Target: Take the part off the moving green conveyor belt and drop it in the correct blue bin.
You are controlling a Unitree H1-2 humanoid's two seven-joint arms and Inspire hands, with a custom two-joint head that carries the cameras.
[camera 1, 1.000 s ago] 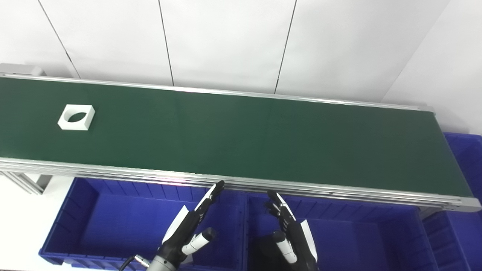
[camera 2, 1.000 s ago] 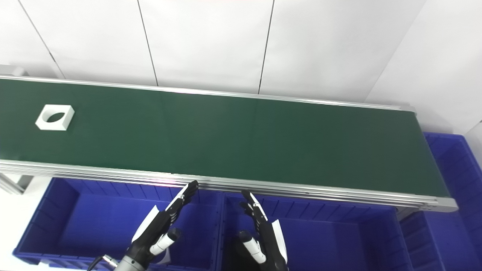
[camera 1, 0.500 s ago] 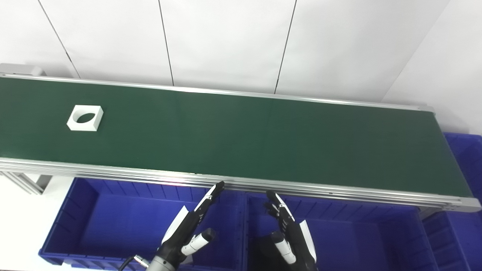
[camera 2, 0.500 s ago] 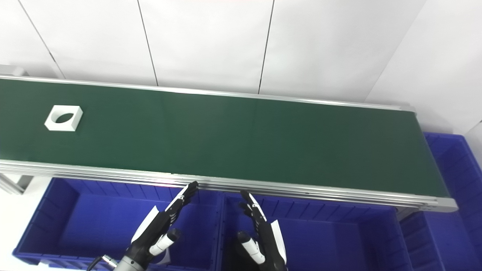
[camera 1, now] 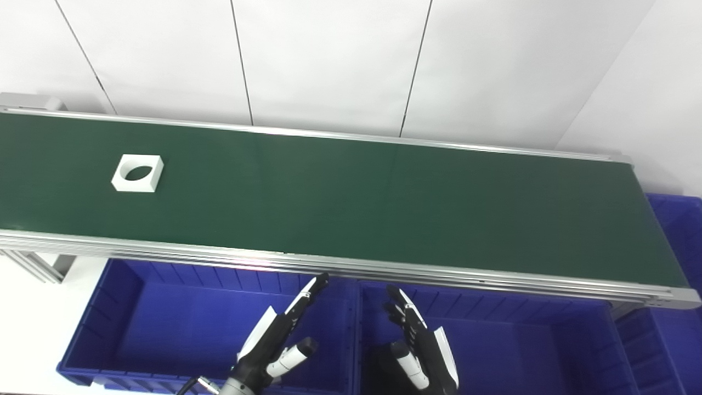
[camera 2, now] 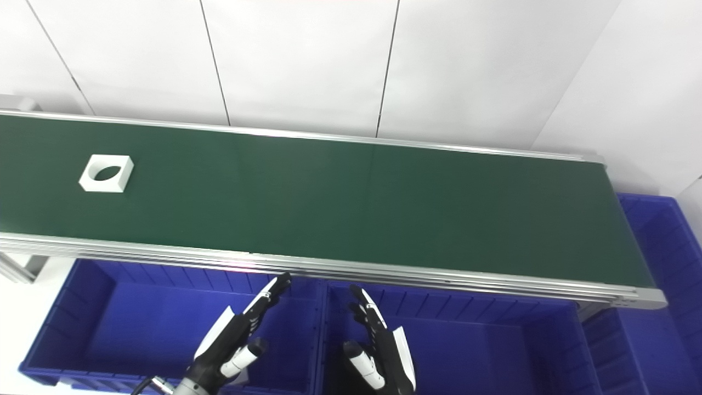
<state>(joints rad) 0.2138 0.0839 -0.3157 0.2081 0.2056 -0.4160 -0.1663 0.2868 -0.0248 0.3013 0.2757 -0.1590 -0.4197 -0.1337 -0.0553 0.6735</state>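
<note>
Part: white square block with a round hole (camera 1: pixel 137 173), lying flat on the green belt (camera 1: pixel 384 203) near its left end; it has ridden a little rightward over the last second, so it is coming toward the hands but is not yet within reach.
Left bin: blue bin (camera 1: pixel 98 334) below the belt's near rail, a pale object partly visible inside, behind the left hand.
Left robot hand: (camera 1: pixel 274 343) released, fingers straight and apart, holding nothing; it hangs over the left bin's right end and has sunk slightly lower than a second ago.
Right robot hand: (camera 1: pixel 419 348) also released and empty, over the middle bin (camera 1: pixel 548 351); it too has dropped back a little.
Far-right bin: (camera 1: pixel 677 230) past the belt's end, only partly in view.
Meaning: both hands seem to be waiting; the pick cannot start until the block travels nearer.
</note>
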